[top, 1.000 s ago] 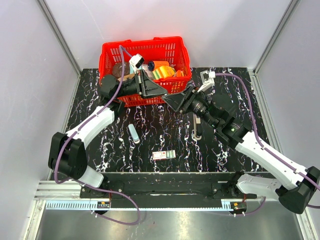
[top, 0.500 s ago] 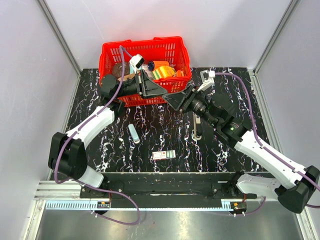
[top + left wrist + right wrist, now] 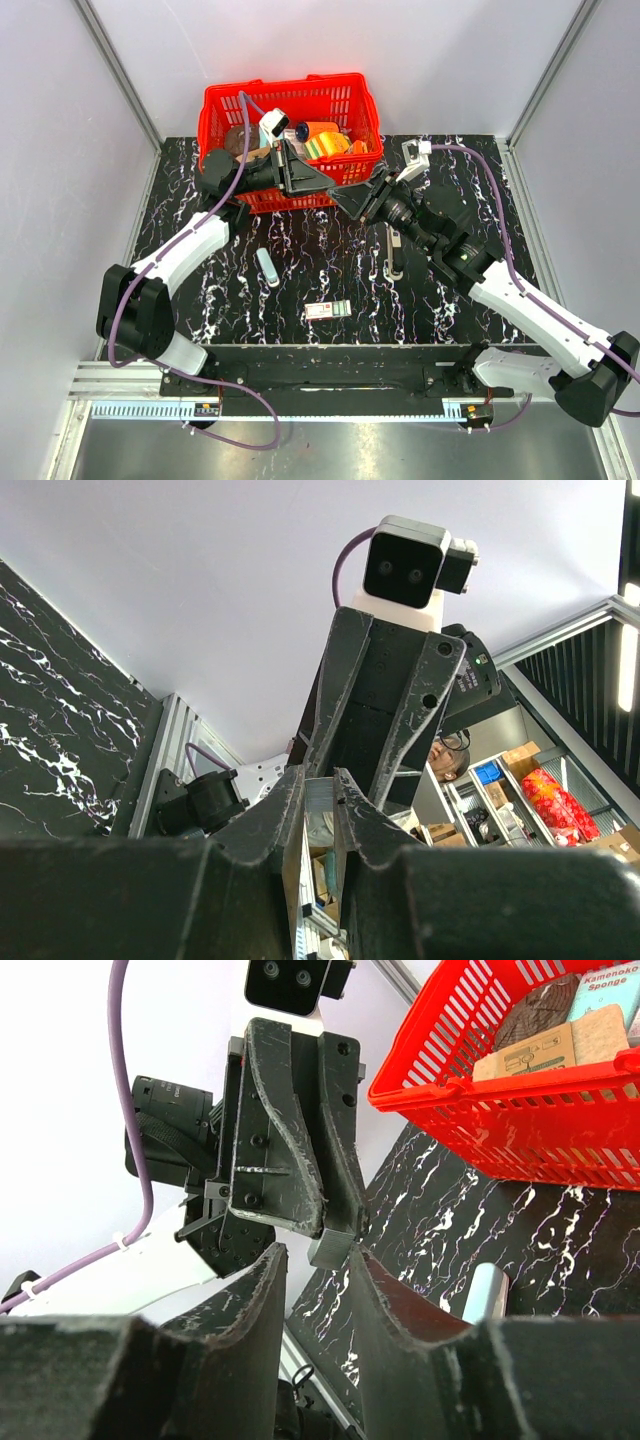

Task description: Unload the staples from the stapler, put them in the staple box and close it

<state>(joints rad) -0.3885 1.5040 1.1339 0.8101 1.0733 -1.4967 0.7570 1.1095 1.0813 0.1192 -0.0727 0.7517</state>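
We record the slim black and grey-silver hinged stapler (image 3: pixel 393 252) lying flat on the black white-veined marbled table (image 3: pixel 310 255). It sits right of centre, partly beneath the right arm's forearm, with neither gripper touching it.

The left gripper (image 3: pixel 328 184) is raised just in front of the red plastic mesh basket (image 3: pixel 300 95), pointing to the right. It is clenched. The right wrist view shows a small grey metal piece (image 3: pixel 331 1249) pinched at its fingertips. We cannot identify this piece with certainty.

The right gripper (image 3: pixel 350 199) points left and meets the left gripper tip to tip above the table, near the basket's front wall. Its fingers (image 3: pixel 262 1265) stand apart, one on either side of the small grey metal piece, with a gap visible on both sides. We see no contact between them and the piece.

We note two other items on the table. A small pale cylindrical tube (image 3: pixel 267 267) lies left of centre. A small red-white-green box (image 3: pixel 328 310) lies nearer the arm bases. Both are well apart from the stapler and from each gripper.

The basket stands at the far edge of the table and holds assorted packaged goods, including a yellow-orange item and a brown carton.
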